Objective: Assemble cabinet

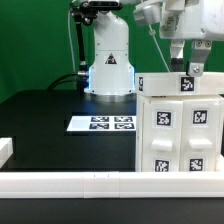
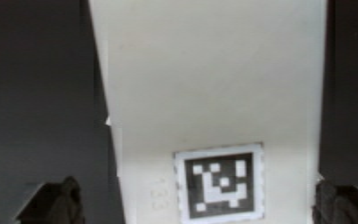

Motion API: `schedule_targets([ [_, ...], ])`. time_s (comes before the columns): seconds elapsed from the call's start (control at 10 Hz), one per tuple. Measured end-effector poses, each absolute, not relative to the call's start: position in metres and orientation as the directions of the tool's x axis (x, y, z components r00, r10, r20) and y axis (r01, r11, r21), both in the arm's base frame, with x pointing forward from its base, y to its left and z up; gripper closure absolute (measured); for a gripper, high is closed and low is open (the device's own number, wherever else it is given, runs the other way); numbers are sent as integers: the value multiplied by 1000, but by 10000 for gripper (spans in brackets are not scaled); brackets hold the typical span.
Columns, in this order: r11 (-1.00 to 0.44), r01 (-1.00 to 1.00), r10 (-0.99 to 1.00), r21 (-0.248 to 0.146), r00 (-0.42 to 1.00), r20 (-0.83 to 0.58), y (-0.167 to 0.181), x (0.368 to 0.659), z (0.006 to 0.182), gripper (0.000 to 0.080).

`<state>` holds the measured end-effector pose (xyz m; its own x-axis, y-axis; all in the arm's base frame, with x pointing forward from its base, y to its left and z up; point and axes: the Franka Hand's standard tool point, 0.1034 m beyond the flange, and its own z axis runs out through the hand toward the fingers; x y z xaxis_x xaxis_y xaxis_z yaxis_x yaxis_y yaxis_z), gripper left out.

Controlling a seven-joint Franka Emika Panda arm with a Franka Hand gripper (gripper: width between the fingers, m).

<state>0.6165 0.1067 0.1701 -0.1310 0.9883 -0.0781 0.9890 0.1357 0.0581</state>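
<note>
The cabinet (image 1: 180, 130) is a large white boxy body with several black-and-white tags, standing at the exterior view's right. A wide white part with at least two tags runs along its top. My gripper (image 1: 187, 64) hangs just above that top part. In the wrist view the gripper (image 2: 197, 200) is open. Its dark fingertips (image 2: 51, 200) stand on either side of a white tagged face of the cabinet (image 2: 211, 90), with a dark gap on each side. It holds nothing.
The marker board (image 1: 102, 123) lies flat on the black table in front of the robot base (image 1: 110, 60). A long low white rail (image 1: 90, 183) runs along the front edge. A small white block (image 1: 5, 150) sits at the exterior view's left.
</note>
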Motion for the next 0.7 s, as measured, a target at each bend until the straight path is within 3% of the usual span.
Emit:
schedule_targets([
  [0.7, 123, 992, 990, 37, -120, -78, 100, 614, 156, 151],
])
